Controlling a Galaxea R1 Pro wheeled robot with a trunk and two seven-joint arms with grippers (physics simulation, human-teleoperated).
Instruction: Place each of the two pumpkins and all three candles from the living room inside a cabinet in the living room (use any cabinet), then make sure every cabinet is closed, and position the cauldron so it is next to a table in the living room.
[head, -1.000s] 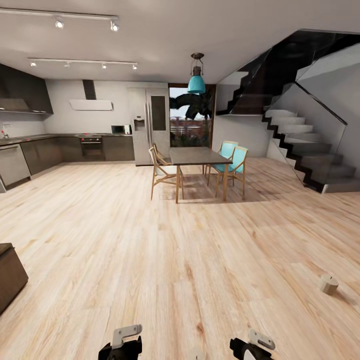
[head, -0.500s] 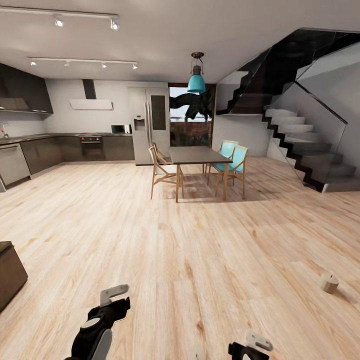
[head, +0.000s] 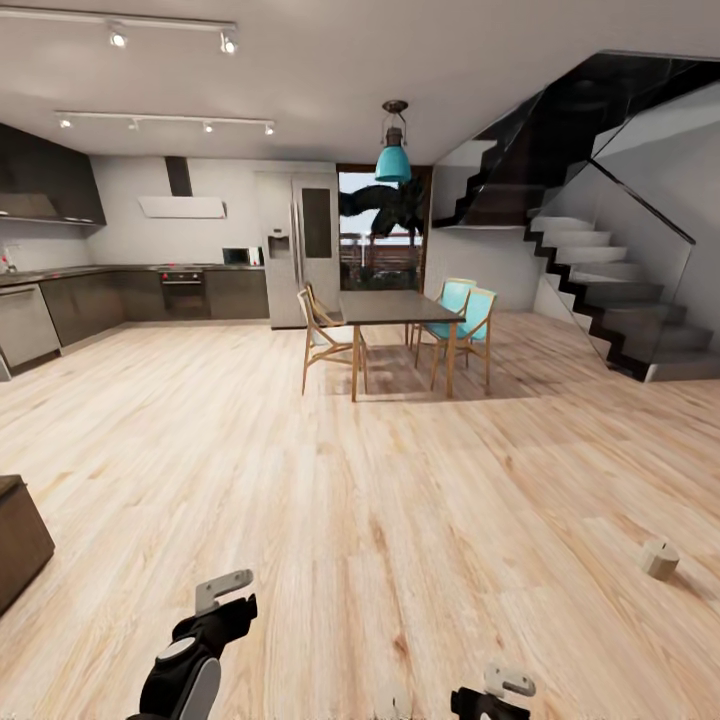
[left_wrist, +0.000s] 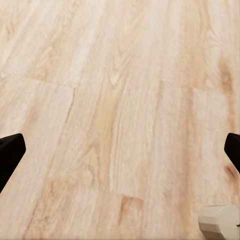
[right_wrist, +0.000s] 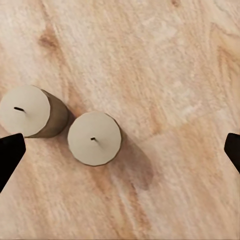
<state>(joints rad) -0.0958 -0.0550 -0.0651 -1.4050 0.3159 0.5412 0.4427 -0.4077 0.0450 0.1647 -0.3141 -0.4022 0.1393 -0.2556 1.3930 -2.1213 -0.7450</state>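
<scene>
My right gripper (right_wrist: 120, 150) spread wide over two upright candles (right_wrist: 94, 138) (right_wrist: 31, 111) standing side by side on the plank floor (right_wrist: 175, 75), my left gripper (left_wrist: 120, 150) equally wide, empty, a third candle (head: 659, 559) well off right, cabinet corner (head: 18, 540) at left.

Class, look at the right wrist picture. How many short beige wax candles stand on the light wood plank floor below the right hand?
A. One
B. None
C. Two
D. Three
C. The right wrist view shows two short beige candles, one and another, upright and close side by side on the plank floor, below the open fingers of the right hand.
</scene>
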